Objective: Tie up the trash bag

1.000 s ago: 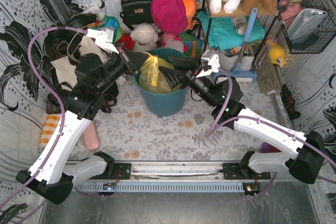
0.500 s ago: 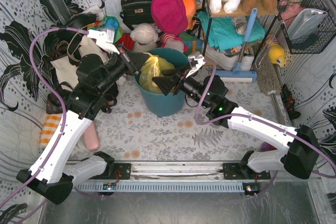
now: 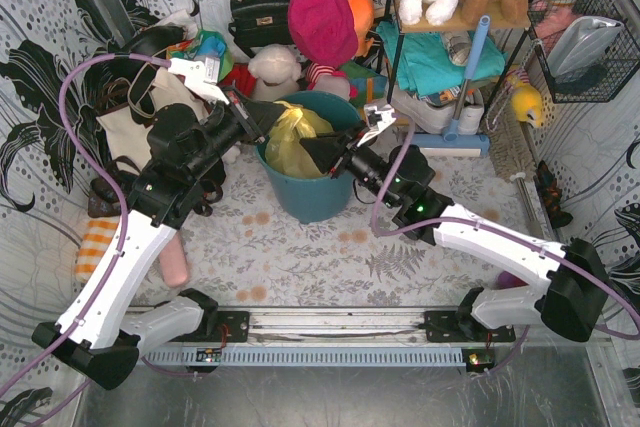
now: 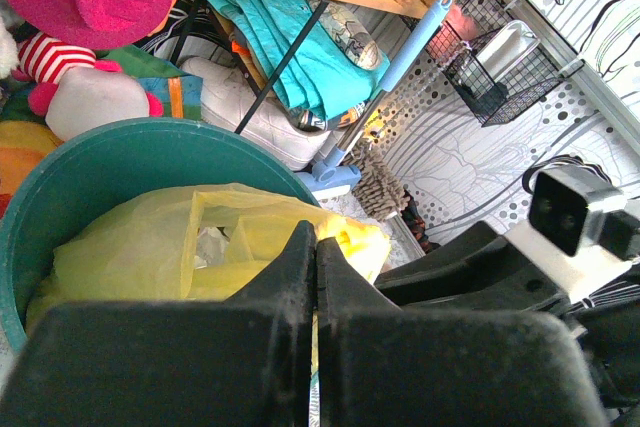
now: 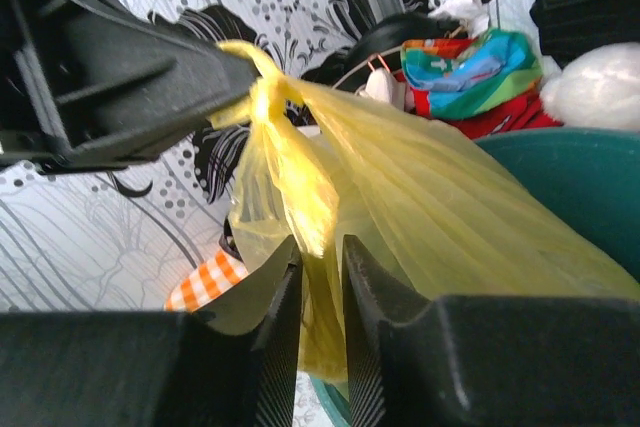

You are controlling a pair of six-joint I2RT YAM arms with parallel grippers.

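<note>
The trash bag [image 3: 292, 137] is thin yellow plastic and sits inside the teal bin [image 3: 310, 197]. My left gripper [image 3: 268, 119] is above the bin's left rim, shut on a twisted tip of the bag's top; a sliver of yellow shows between its jaws in the left wrist view [image 4: 316, 237]. My right gripper [image 3: 318, 152] reaches in from the right over the bin. Its jaws are closing around a hanging yellow flap of the bag [image 5: 430, 197] in the right wrist view [image 5: 320, 242]. White paper shows through the bag [image 4: 140, 247].
A cream tote bag [image 3: 150, 117] lies left of the bin, with an orange checked cloth [image 3: 95, 247] nearer. Behind are a black handbag [image 3: 260, 12], plush toys [image 3: 275, 67] and a shelf with teal cloth [image 3: 440, 57]. A blue-handled brush [image 3: 468, 77] and wire basket [image 3: 585, 47] stand right.
My right gripper has moved down over the bin and its jaws have gone from open to nearly closed around the bag's flap. My left gripper has stayed put, holding the bag's top.
</note>
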